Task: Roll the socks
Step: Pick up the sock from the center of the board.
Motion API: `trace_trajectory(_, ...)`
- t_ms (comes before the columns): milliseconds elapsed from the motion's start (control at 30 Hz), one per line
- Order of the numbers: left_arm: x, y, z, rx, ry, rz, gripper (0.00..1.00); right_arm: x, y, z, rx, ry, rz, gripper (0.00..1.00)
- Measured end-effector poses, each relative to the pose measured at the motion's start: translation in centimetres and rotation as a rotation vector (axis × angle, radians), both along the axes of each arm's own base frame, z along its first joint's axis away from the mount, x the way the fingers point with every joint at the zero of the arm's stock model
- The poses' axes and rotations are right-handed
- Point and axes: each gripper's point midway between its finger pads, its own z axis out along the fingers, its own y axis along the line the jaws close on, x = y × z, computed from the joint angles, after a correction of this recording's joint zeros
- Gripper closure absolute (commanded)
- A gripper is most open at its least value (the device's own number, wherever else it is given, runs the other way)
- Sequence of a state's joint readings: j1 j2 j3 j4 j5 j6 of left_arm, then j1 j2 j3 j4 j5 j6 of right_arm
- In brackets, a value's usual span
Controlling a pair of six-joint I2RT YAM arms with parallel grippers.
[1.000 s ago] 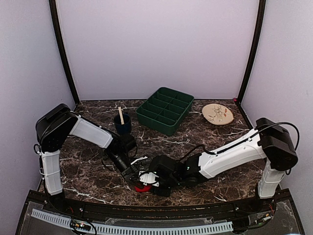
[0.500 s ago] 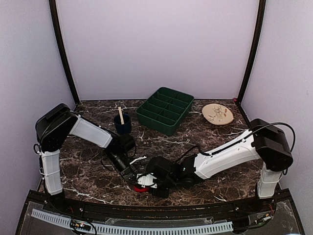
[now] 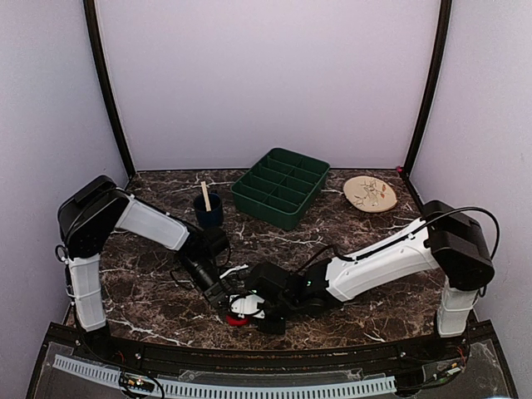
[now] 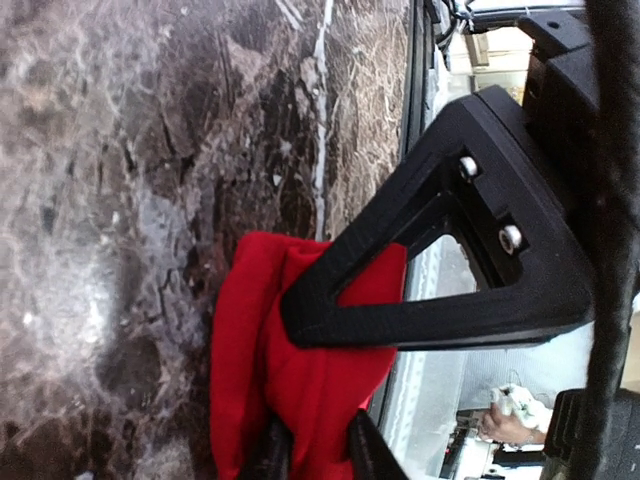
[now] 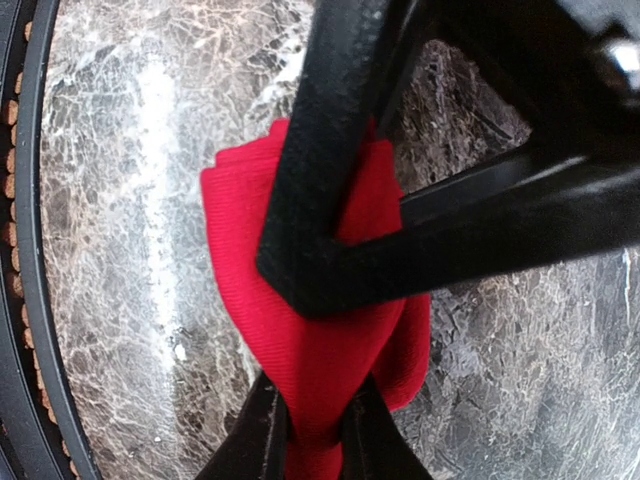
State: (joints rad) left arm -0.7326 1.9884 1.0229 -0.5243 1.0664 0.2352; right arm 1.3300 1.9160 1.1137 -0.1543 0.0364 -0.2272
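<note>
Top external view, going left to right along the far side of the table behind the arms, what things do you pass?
Dark cup holding a wooden stick → green compartment tray → round tan plate.

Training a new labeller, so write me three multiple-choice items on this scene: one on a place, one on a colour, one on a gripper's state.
1. Where is the green tray?
A. At the back of the table, between the blue cup and the round plate
B. At the front edge, under the arms
C. On the floor

2. What colour is the sock lying between the two arms' tips?
A. Teal
B. White
C. Red

3. How is the right gripper?
A. Wide open in the air
B. Closed on the sock
C. Holding a stick

Answers: 1 A, since the top view shows it at the back with the cup to its left and the plate to its right. 2 C, since both wrist views show red cloth. 3 B, since the right wrist view shows red cloth pinched between its fingers.
</note>
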Motion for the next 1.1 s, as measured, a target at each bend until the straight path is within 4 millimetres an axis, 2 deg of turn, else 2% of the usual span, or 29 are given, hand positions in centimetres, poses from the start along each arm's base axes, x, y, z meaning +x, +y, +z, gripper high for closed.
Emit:
trace_trajectory(300,2.2,0.6,1.8,0.0,-0.142,0.087,0.67,-0.5,-0.2,0.3,-0.014,0.134,-0.007,0.99)
trace_trajectory(567,5.6,1.2,3.3,0.027,-0.28,0.219,0.62,-1.8,-1.3,0.4,-0.051,0.328,-0.02,0.99)
trace_trajectory(800,9.7,1.0,4.6,0.069,-0.426,0.357,0.61,-1.9,-2.6,0.6,-0.048,0.49,-0.079,0.99)
trace_trajectory(900,12.3,0.3,6.3,0.064,-0.508,0.41,0.6,-1.9,-3.9,1.0,-0.042,0.544,-0.127,0.99)
trace_trajectory(967,14.6,-0.6,8.3,0.041,-0.582,0.453,0.6,-1.6,-4.6,1.6,-0.028,0.568,-0.162,0.99)
trace_trajectory(1100,19.0,-2.0,12.3,0.0,-0.724,0.545,0.6,-0.1,-5.6,4.0,0.042,0.587,-0.24,1.0)
